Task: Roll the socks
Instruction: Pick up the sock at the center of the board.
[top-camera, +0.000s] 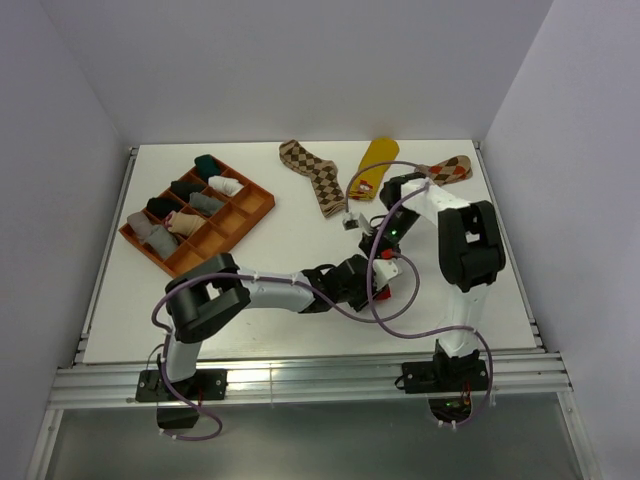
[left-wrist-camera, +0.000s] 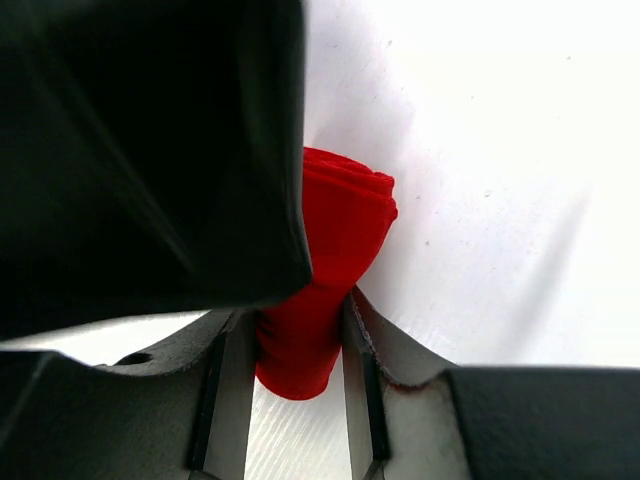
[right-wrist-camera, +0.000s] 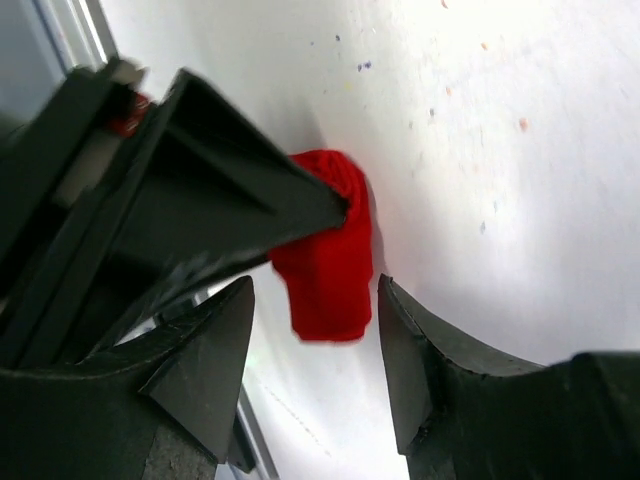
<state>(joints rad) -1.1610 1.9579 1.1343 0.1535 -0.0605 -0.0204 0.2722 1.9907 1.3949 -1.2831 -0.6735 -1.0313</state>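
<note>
red fabric, the rolled sock (left-wrist-camera: 338, 235), lies against the white desk (top-camera: 270, 245) right of the middle, nearer the front than the other socks; the left tool (left-wrist-camera: 295, 345) is clamped on it, one finger pressed to each side of the roll's lower end, the layered end of the roll sticking out past the fingertips; the right tool (right-wrist-camera: 315, 300) stands spread over the same roll, a finger on either side with a gap of desk showing between each finger and the fabric; whether its body touches the roll higher up cannot be told; from above the two arms meet over this spot, the left one reaching across from its base; farther back on the left sits the orange tray (top-camera: 262, 203), rolled bundles (top-camera: 190, 222) in several of its compartments; at the far edge lie, flat and unrolled, a brown argyle sock (top-camera: 315, 175), the mustard yellow sock (top-camera: 380, 155) just beside it, and a second argyle sock (top-camera: 452, 167) at the right
</note>
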